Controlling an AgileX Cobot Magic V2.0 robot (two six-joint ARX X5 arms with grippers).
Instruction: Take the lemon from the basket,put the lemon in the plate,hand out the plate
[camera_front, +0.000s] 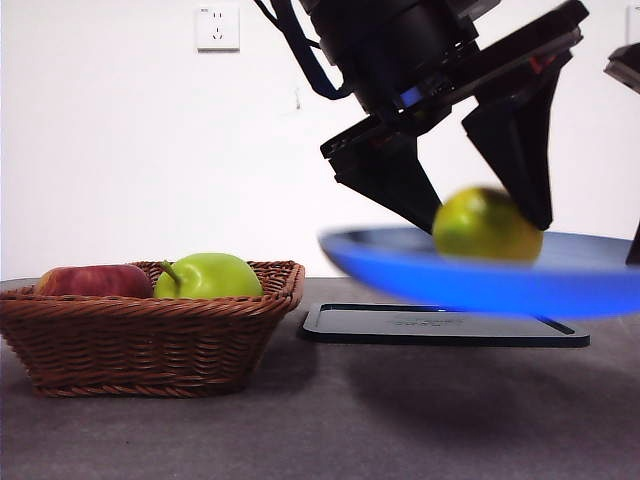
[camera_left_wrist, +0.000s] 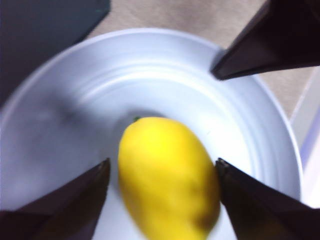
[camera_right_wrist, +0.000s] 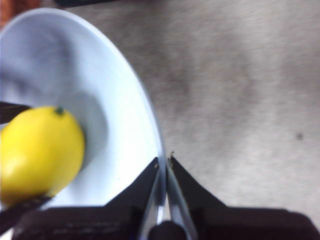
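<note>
While the plate (camera_front: 400, 265) hangs blurred above the black tray (camera_front: 440, 325) in the front view, the lemon (camera_front: 487, 225) lies on it between the spread jaws of the left hand (camera_front: 485, 195). I judge the fruit could roll over the low rim if the plate tilts. On the counter (camera_front: 320, 420), the basket (camera_front: 150, 330) holds a green apple (camera_front: 208, 276) and a red apple (camera_front: 92, 281).

From the left wrist, both jaws stand apart beside the lemon (camera_left_wrist: 167, 177), perhaps touching it, inside the plate (camera_left_wrist: 75, 125).

From the right wrist, the right hand (camera_right_wrist: 164, 162) is clamped on the plate's rim (camera_right_wrist: 145, 110); this thin grip could slip.
</note>
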